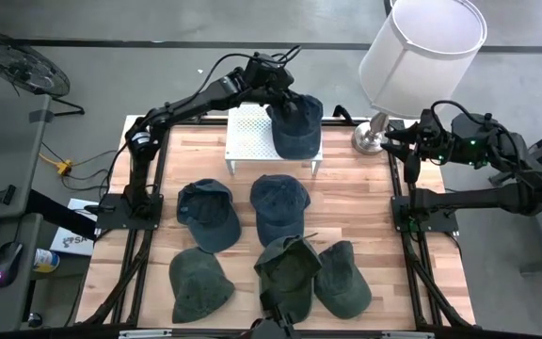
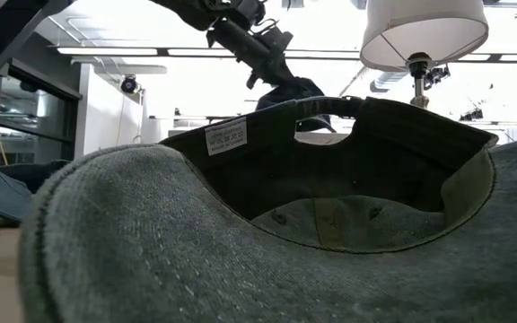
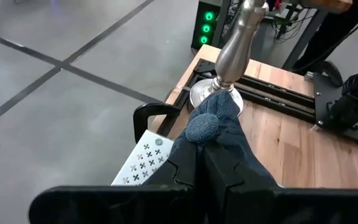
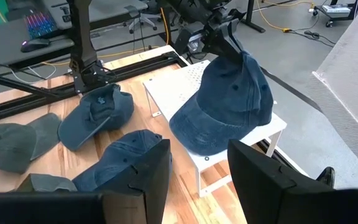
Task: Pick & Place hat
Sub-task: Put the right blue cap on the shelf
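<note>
A dark blue hat (image 1: pixel 296 127) hangs over the white perforated stand (image 1: pixel 250 139) at the table's far middle. My left gripper (image 1: pixel 285 92) is above it, shut on its cloth, and shows in the right wrist view as the left gripper (image 4: pixel 227 42) over the hat (image 4: pixel 229 102). In the low view the hat (image 2: pixel 299 90) shows small behind a large green cap. My right gripper (image 4: pixel 197 180) stands open at the table's right edge, near the lamp, with nothing between its fingers. My left gripper pinches a bunched fold of the hat's crown (image 3: pixel 205 126) between its two shut fingers. The fingers slant downward, coming from the table's left. The hat hangs below them, crown up, with its brim (image 4: pixel 194 134) low on the white stand's top.
Two blue hats (image 1: pixel 207 212) (image 1: pixel 278 205) and three green hats (image 1: pixel 199 282) (image 1: pixel 288 268) (image 1: pixel 343 278) lie on the wooden table's middle and near part. A lamp with a white shade (image 1: pixel 422 47) stands on its metal base (image 1: pixel 373 137) at the far right, beside the stand.
</note>
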{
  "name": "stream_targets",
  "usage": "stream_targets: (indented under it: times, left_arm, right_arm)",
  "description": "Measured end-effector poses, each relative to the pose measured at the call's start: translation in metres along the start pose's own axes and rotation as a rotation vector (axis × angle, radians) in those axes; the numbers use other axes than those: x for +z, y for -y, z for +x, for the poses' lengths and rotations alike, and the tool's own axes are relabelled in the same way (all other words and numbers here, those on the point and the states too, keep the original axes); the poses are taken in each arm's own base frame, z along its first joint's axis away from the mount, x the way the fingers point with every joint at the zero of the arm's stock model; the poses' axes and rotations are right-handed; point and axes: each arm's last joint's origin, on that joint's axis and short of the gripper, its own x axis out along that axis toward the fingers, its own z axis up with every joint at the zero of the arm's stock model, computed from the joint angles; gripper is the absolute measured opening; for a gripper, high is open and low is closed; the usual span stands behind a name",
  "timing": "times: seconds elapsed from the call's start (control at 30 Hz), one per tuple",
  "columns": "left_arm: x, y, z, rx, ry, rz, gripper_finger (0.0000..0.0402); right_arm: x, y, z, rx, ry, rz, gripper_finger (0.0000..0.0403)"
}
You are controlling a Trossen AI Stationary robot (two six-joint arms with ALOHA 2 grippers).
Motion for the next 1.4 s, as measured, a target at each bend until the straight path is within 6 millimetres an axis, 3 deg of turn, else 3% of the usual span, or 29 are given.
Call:
stream_targets:
  times: [0.57,1.07,1.4]
  left_arm:
    - [-0.0083,-0.0016,0.008,0.0,-0.043,0.007,0.0006]
    - [-0.0081,-0.0018,0.008,0.005,-0.041,0.055,0.0152]
    - [-0.0074,-0.0029,0.0081,0.042,-0.036,0.105,0.017]
  right_arm:
    - [-0.0025,0.0005,0.0,-0.004,-0.026,-0.009,0.0154]
    - [-0.0074,0.0015,-0.0003,-0.017,-0.075,-0.017,0.0154]
    - [-0.008,0.0018,-0.0003,-0.023,-0.081,-0.014,0.0154]
